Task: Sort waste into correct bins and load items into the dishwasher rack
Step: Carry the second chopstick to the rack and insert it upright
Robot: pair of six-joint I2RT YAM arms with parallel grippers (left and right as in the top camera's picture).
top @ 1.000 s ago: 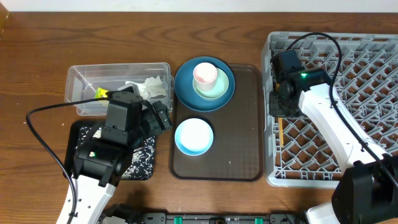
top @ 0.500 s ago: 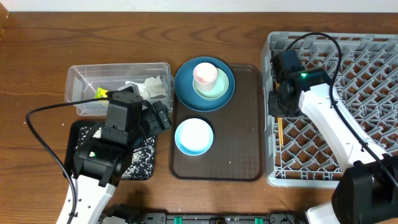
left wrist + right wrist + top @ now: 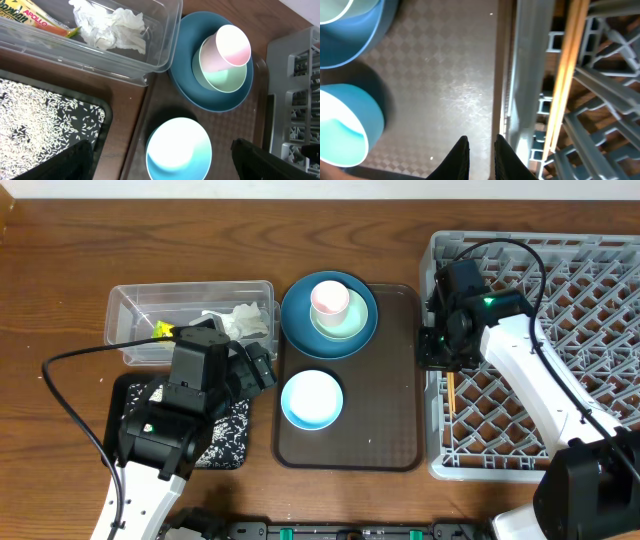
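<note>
The crumpled tissue (image 3: 245,318) and the yellow-green wrapper (image 3: 160,330) lie in the clear tub (image 3: 125,310). Rice grains (image 3: 35,107) cover the black tray (image 3: 235,448). The pink cup (image 3: 330,298) sits in the green bowl (image 3: 347,328) on the dark blue plate (image 3: 295,330). The pale blue bowl (image 3: 312,400) stands on the brown tray. The chopsticks (image 3: 450,392) lie in the grey rack (image 3: 600,280) by its left wall. My left gripper (image 3: 167,162) is open wide up to the left of the pale blue bowl. My right gripper (image 3: 482,150) is slightly open and empty, above the brown tray's right edge.
The brown serving tray (image 3: 390,410) lies between the bins and the rack. The rack's left wall (image 3: 530,75) stands just right of my right fingers. A black cable (image 3: 70,395) loops left of the left arm.
My right gripper has moved left, from over the rack's left edge to the brown tray's right edge. The chopsticks stay in the rack. The left arm has not moved.
</note>
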